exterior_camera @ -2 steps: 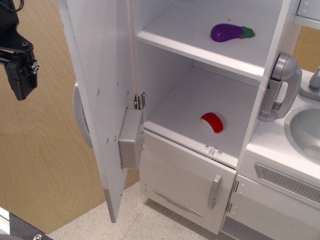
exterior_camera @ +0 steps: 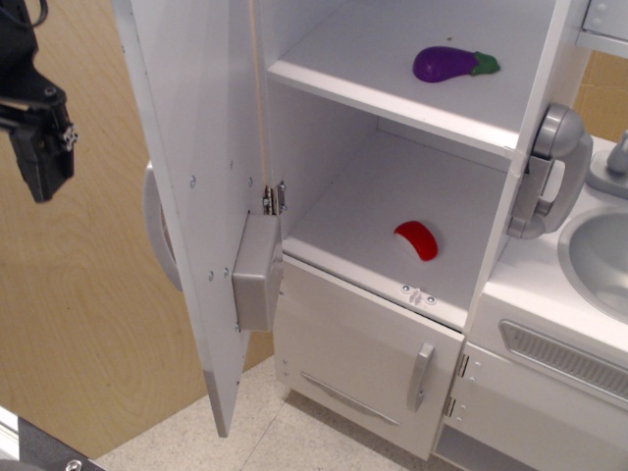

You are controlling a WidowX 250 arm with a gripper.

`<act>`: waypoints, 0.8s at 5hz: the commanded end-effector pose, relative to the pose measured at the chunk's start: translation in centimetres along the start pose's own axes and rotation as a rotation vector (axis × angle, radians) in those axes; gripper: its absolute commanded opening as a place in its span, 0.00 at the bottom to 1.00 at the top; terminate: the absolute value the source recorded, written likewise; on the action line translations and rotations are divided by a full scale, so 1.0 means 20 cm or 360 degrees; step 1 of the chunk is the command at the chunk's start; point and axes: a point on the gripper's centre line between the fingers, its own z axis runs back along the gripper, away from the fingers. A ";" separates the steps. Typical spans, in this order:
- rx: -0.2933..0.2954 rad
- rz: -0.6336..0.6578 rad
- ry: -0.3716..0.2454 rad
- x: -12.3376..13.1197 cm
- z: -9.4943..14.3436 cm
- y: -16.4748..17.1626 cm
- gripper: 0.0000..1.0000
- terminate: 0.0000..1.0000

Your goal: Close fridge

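Note:
The fridge (exterior_camera: 432, 167) is a tall white toy cabinet with two open shelves. Its big white door (exterior_camera: 196, 186) stands swung wide open to the left, inner face toward me, hinged at the cabinet's left edge. A grey box (exterior_camera: 257, 273) is fixed low on the inner face. The outer face and handle are hidden; only a grey curved edge (exterior_camera: 157, 226) shows behind the door. My black gripper (exterior_camera: 39, 152) hangs at the far left, apart from the door's outer side. I cannot tell whether its fingers are open or shut.
A purple eggplant (exterior_camera: 449, 63) lies on the upper shelf and a red toy (exterior_camera: 417, 239) on the lower shelf. Below is a smaller white door (exterior_camera: 368, 358) with a short grey handle. A grey phone handset (exterior_camera: 545, 172) and a sink (exterior_camera: 599, 255) are at the right.
The gripper has barely moved at the far left. The door has not moved.

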 end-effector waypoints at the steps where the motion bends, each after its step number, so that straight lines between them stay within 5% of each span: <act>1: -0.0008 0.0203 -0.0128 0.31 0.05 -0.01 1.00 0.00; 3: 0.0036 0.0334 -0.0150 0.54 0.01 0.03 1.00 0.00; 4: -0.0011 0.0249 -0.0132 0.52 -0.01 -0.06 1.00 0.00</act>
